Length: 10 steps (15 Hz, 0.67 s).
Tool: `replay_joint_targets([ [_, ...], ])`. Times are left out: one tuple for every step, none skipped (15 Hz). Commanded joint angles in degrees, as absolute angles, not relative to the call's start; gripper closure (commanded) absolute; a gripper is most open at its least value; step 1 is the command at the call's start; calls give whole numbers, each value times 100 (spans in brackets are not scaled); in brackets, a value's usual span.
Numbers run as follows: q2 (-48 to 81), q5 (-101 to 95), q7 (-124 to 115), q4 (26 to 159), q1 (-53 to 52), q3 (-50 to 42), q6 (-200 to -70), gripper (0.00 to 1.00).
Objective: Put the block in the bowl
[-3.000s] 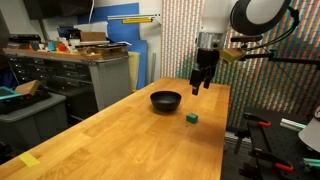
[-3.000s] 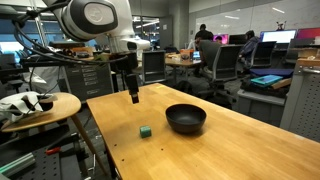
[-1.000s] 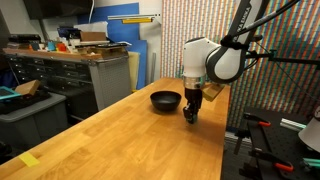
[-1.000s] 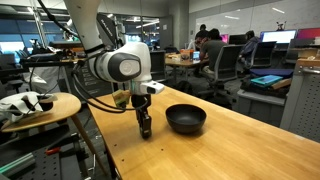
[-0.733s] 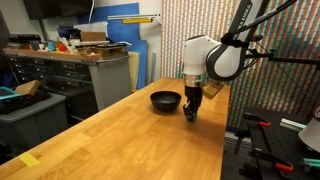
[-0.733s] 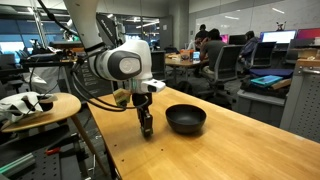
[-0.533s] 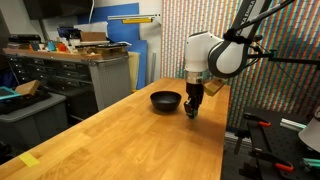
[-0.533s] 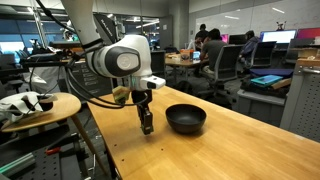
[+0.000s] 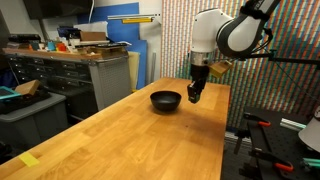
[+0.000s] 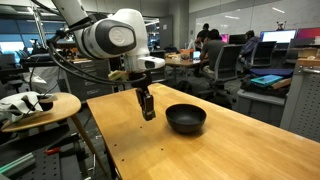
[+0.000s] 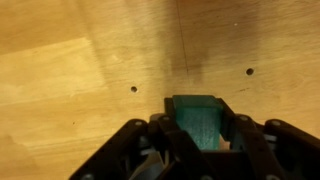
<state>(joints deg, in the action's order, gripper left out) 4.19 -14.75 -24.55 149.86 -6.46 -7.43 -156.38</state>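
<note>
Smooth wood-grain tabletop (image 9: 120, 140), glossy round black bowl (image 10: 187, 126) mid-frame. Gripper (image 10: 149, 115) fingers clamped on the boxy green block (image 11: 197, 118), bottom-center in wrist view.

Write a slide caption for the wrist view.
Gripper shut on the green block, held over the wooden table.

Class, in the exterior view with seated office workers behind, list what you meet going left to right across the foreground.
Round side table → gripper, gripping the block → bowl.
</note>
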Motion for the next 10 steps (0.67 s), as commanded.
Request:
replay_joint_targets([
  [-16,-1666,-2436,14727,-434,-566,-15101,82],
  [-24,-1622,-2395,14600,-399,-511,-15005,82],
  [28,-1637,-2402,14414,-369,-471,-14915,82],
  [78,-1585,-2351,14250,-342,-430,-14825,82],
  [186,-1516,-2269,14038,-321,-397,-14747,82],
  [294,-1442,-2166,13827,-302,-372,-14663,82],
  [415,-1409,-2066,13608,-285,-356,-14574,82],
  [546,-1401,-1970,13392,-265,-351,-14498,82],
  [705,-1392,-1832,13154,-241,-355,-14393,82],
  [845,-1416,-1732,12952,-221,-372,-14314,82],
])
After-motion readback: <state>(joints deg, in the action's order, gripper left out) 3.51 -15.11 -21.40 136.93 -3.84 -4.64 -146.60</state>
